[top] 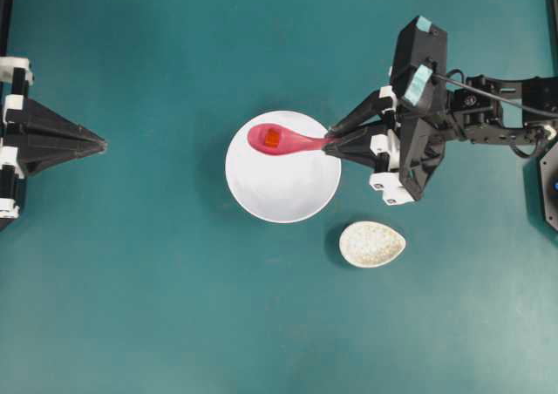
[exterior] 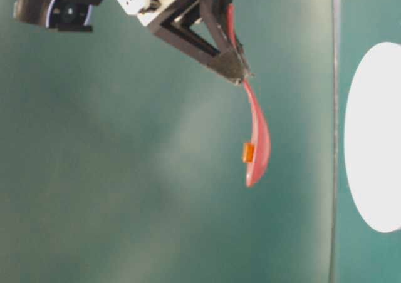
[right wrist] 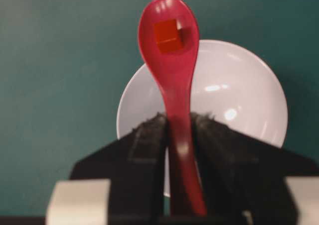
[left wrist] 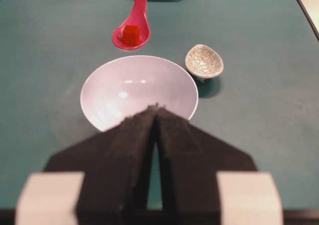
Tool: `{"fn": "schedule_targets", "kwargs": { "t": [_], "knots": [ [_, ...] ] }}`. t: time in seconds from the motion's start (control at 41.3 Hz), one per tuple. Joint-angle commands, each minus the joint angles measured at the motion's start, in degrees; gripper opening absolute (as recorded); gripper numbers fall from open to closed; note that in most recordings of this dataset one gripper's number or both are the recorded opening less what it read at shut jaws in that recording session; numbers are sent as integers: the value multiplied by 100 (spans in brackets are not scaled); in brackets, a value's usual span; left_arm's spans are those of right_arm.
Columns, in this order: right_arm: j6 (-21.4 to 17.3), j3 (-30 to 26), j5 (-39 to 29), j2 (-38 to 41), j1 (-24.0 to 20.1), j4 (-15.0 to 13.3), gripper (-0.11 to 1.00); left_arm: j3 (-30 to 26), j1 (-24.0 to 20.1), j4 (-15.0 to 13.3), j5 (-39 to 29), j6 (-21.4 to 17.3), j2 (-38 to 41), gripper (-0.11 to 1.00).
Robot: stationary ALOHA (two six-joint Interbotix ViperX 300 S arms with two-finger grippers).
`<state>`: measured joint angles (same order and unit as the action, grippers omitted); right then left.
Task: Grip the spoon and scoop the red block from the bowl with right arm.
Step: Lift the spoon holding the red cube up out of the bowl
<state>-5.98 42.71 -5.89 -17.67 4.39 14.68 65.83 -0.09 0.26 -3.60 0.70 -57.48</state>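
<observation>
My right gripper [top: 330, 143] [right wrist: 178, 119] is shut on the handle of the pink-red spoon [top: 288, 140] [right wrist: 172, 80] [exterior: 257, 139] [left wrist: 133, 28]. The spoon is lifted above the white bowl [top: 283, 180] [right wrist: 239, 100] [left wrist: 139, 93] [exterior: 376, 139], its scoop over the bowl's upper-left part. The red block [top: 272, 138] [right wrist: 167, 35] [left wrist: 131, 35] [exterior: 248, 152] sits in the scoop. The bowl itself holds nothing. My left gripper [top: 103, 143] [left wrist: 156, 108] rests at the table's left edge, its fingertips together, far from the bowl.
A small speckled cream oval dish [top: 372, 243] [left wrist: 204, 61] stands on the teal table just right of and below the bowl, close to the right arm's wrist [top: 410, 141].
</observation>
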Motion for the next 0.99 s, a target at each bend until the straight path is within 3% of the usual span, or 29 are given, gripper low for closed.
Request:
{"fn": "schedule_targets", "kwargs": {
  "t": [0.0,0.969],
  "knots": [
    [0,-229,-141,-114,-18,-9,24,-158,0,9,18,0,53,1],
    [0,-334,-290,-439,-9,-79,24,-158,9,9,18,18,53,1]
  ]
}}
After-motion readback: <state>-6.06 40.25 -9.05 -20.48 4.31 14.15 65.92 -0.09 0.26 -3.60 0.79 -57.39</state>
